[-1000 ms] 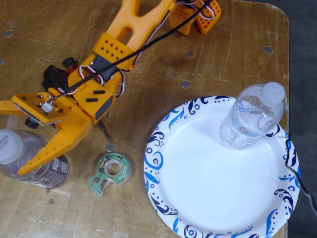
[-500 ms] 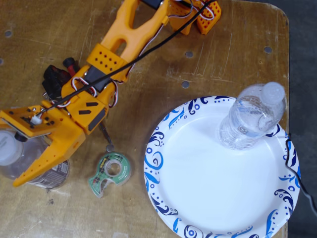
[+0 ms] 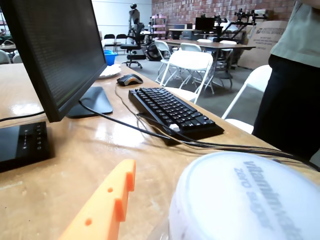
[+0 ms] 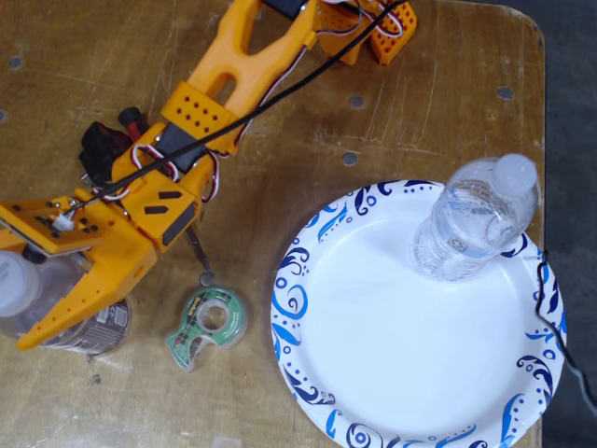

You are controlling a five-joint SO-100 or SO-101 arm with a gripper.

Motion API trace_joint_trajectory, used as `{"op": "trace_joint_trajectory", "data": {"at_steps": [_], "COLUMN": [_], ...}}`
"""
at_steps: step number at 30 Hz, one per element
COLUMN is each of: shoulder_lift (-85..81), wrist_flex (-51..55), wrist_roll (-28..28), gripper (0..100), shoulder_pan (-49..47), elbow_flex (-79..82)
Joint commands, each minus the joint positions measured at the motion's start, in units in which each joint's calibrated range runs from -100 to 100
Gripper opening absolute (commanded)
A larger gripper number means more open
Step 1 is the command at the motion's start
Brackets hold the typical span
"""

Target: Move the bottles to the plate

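Left of the plate (image 4: 410, 373), the gripper (image 4: 28, 322) straddles the dark-labelled bottle (image 4: 93, 322); whether its fingers (image 4: 70, 303) grip it I cannot tell.

You are in a shared lab or maker workshop. At 12 o'clock in the wrist view: brick wall (image 3: 210, 6), folding chairs (image 3: 192, 62), work tables. Nearer, your bench (image 3: 90, 165) carries a monitor (image 3: 55, 50) and keyboard (image 3: 172, 111).
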Motion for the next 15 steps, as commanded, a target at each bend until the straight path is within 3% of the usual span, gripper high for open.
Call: {"op": "trace_joint_trajectory", "data": {"at_steps": [1, 15], "shoulder_lift": [-1.17, -6.65], "wrist_flex": [-0.55, 0.32], "wrist_roll": [0.16, 0.27], "gripper": [34, 11], "shoulder_pan": [1.55, 5.22], "elbow_flex": [-3.27, -0.3]}}
